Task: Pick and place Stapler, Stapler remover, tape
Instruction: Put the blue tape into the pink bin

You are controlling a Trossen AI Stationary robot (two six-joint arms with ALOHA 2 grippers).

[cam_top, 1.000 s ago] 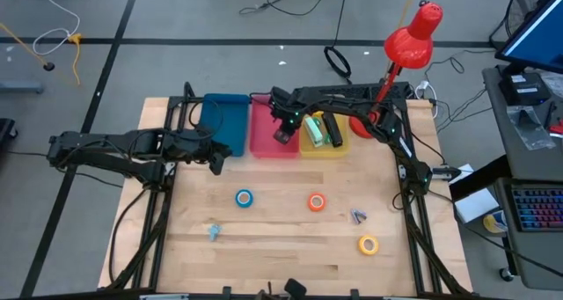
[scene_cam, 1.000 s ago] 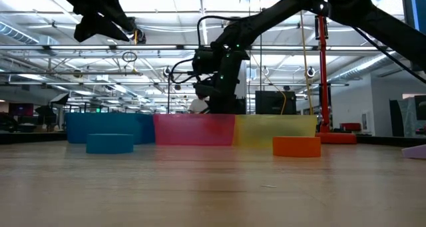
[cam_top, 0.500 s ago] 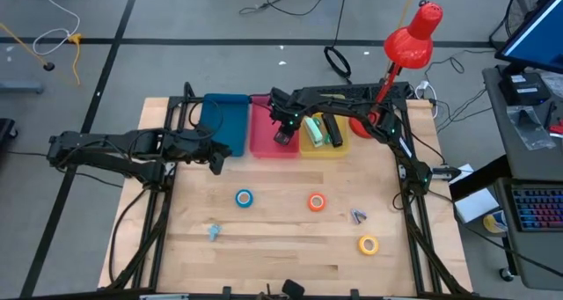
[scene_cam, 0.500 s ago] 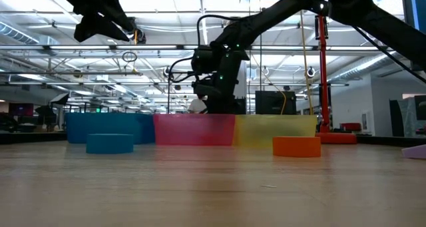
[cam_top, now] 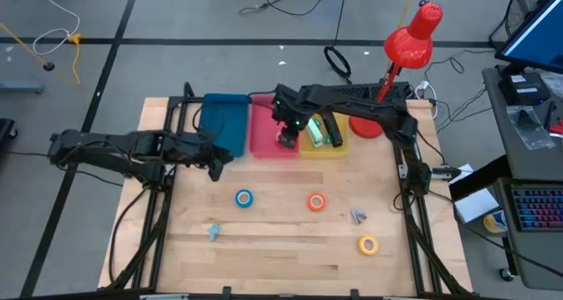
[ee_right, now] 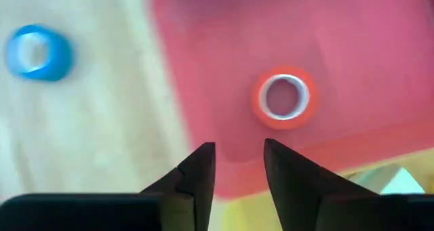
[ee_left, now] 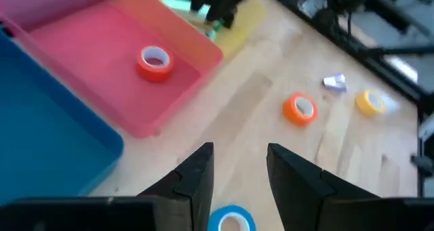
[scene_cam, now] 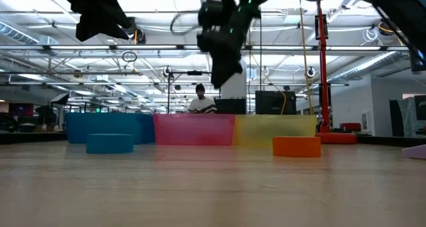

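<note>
My right gripper [cam_top: 287,140] hangs open above the pink bin [cam_top: 264,146], its fingers [ee_right: 196,170] apart with nothing between them. The red tape [ee_right: 283,97] lies flat on the pink bin's floor, also seen as the red tape [ee_left: 154,61]. The blue tape [cam_top: 244,198], orange tape [cam_top: 317,202] and yellow tape [cam_top: 368,244] lie flat on the table. A green and black stapler [cam_top: 322,130] lies in the yellow bin [cam_top: 339,148]. My left gripper [cam_top: 220,159] hovers open over the table's left side, beside the blue bin [cam_top: 224,124].
A small purple-grey piece [cam_top: 357,215] and a small pale blue piece [cam_top: 213,232] lie on the wooden table. A red lamp [cam_top: 413,36] stands at the far right corner. The three bins line the far edge; bare wood lies between the rolls.
My right gripper has risen out of the pink bin and now hangs well above its rim, shifted slightly toward the table's right. The red tape stays on the pink bin's floor.
</note>
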